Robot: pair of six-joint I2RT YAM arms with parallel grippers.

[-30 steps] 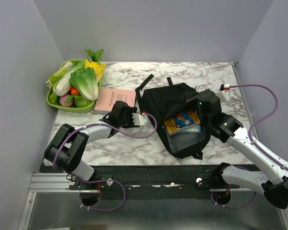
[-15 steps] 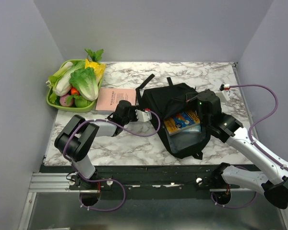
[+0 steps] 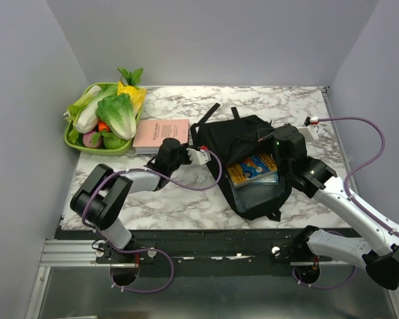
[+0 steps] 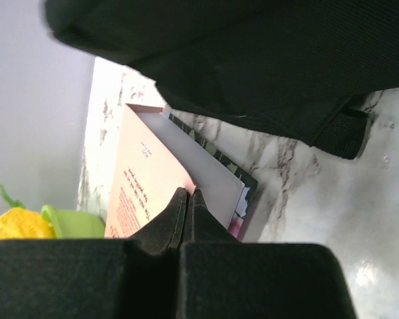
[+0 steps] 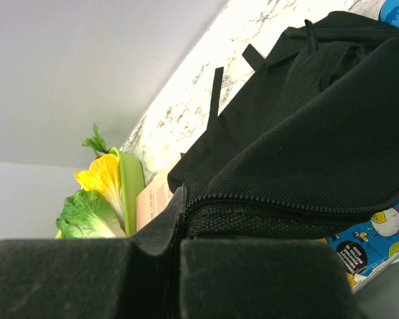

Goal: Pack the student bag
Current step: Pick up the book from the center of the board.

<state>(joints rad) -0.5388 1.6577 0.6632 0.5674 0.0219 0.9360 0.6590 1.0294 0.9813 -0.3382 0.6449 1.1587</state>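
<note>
The student bag (image 3: 233, 136) lies open at the table's middle, a black floppy backpack with a blue picture book (image 3: 253, 168) inside its mouth. My right gripper (image 3: 279, 143) is shut on the bag's zipper edge (image 5: 266, 203) and holds the flap up; the blue book (image 5: 379, 232) shows under it. My left gripper (image 3: 167, 149) is shut on the near edge of a pink book (image 3: 161, 131) just left of the bag. In the left wrist view the closed fingertips (image 4: 188, 194) pinch the pink cover (image 4: 146, 179), with a white sheet and a dark patterned edge beneath it. The bag (image 4: 253, 66) hangs over it.
A green tray (image 3: 76, 141) of toy vegetables, lettuce and a yellow piece, stands at the back left beside the pink book. Grey walls close in the table on three sides. A purple cable loops from each arm.
My left gripper has closed on the pink book, and the book has shifted slightly toward the back. The left elbow swung. The right arm and bag have not moved.
</note>
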